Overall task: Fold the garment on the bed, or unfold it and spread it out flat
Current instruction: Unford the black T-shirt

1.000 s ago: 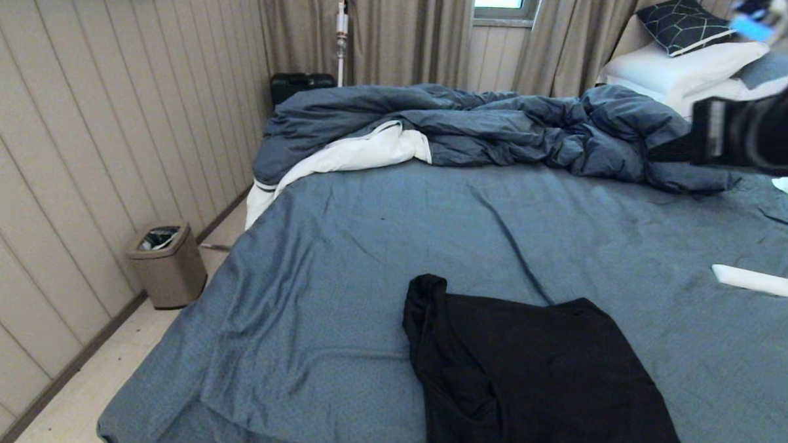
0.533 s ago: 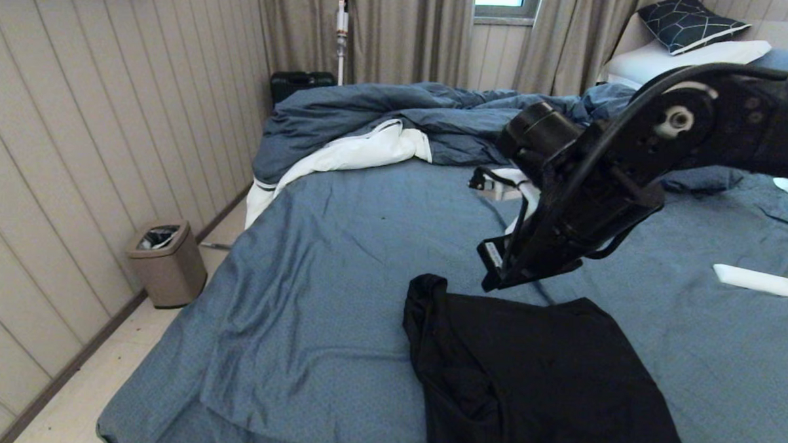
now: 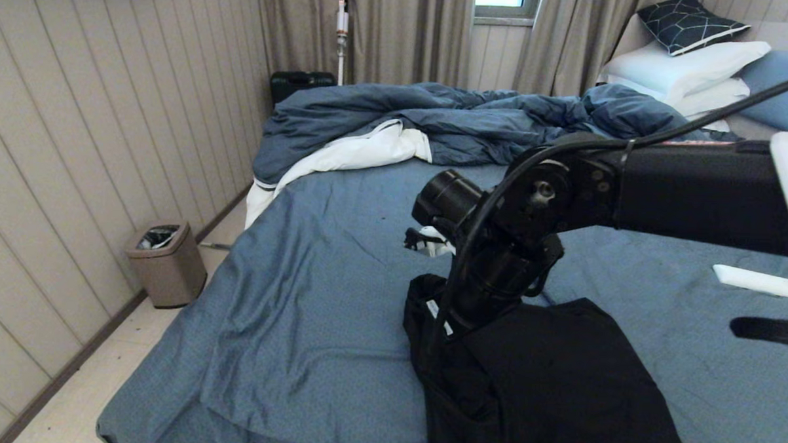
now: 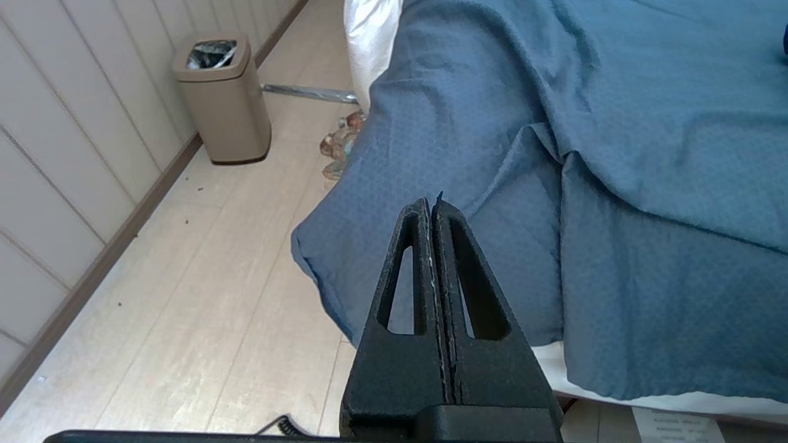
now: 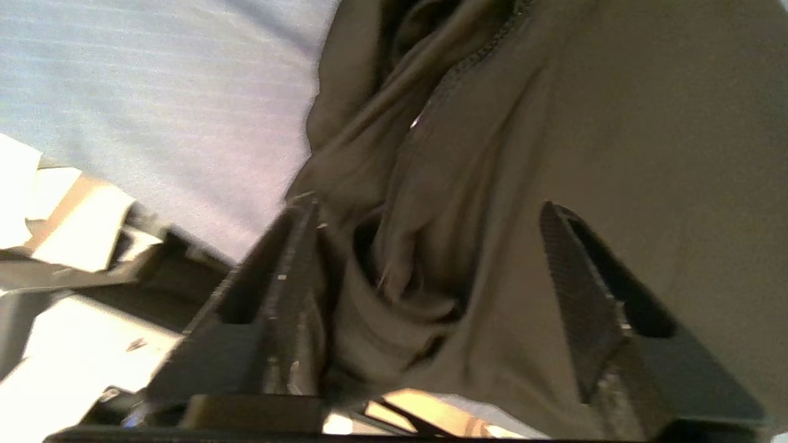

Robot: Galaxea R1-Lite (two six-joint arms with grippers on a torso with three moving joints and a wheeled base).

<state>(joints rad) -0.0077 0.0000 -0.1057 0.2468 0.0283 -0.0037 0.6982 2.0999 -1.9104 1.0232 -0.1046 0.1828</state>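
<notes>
Since a second ago the right arm has swung in from the upper right edge and come down, so the right hand [image 5: 425,264] now hovers at the rumpled left edge of the folded black cotton T-shirt [image 3: 545,384], fingers spread wide, gripping nothing. The shirt lies near the front of the wide bed with its blue-grey sheet [image 3: 340,259]. A dark blue duvet with white lining [image 3: 450,125] is heaped behind, white pillows [image 3: 674,67] at the far right. Panelled walls, curtains and a tan bin [image 3: 167,266] surround it. The left hand [image 4: 433,212] hangs closed beside the bed's corner.
</notes>
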